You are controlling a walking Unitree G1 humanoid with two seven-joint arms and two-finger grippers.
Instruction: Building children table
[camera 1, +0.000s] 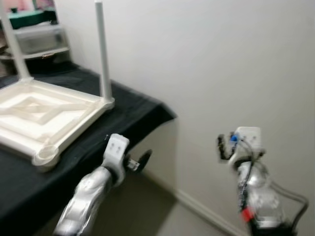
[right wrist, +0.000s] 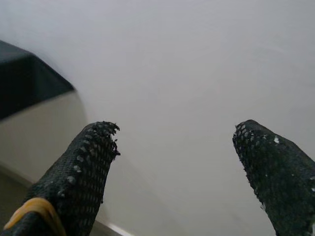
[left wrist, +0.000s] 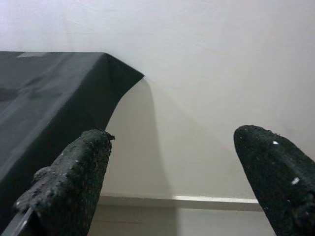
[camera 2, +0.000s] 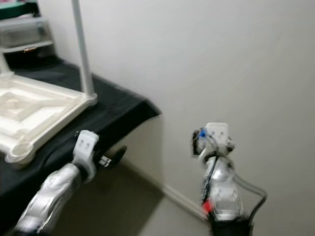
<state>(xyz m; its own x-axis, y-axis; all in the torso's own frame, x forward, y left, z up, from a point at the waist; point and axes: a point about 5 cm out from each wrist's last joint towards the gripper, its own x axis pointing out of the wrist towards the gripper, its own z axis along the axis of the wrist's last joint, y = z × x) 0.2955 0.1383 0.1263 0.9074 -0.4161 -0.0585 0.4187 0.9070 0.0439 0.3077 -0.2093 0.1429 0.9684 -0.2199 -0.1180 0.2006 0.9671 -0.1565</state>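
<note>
The white children's table [camera 1: 44, 115] lies upside down on the black-draped desk [camera 1: 133, 105], at the robot's left, with two legs [camera 1: 103, 49] already standing upright in corner sockets and the near corner socket [camera 1: 47, 155] empty. The left tool [left wrist: 167, 182] hangs just off the desk's front edge, to the right of the tabletop's near corner, its two black fingers [left wrist: 74, 177] spread wide and holding nothing. The right tool [right wrist: 177, 172] is raised in front of the bare wall [camera 1: 221, 59], well apart from the desk, fingers likewise wide apart and empty. No loose leg can be made out in these views, and the head views are slightly blurred. The step in hand appears to be locating and fetching the next leg. To perform it well: face the work area squarely before reaching; grasp the leg near its middle; carry it upright; align it directly over the empty socket before pressing down; keep the other tool free to steady the tabletop.
</note>
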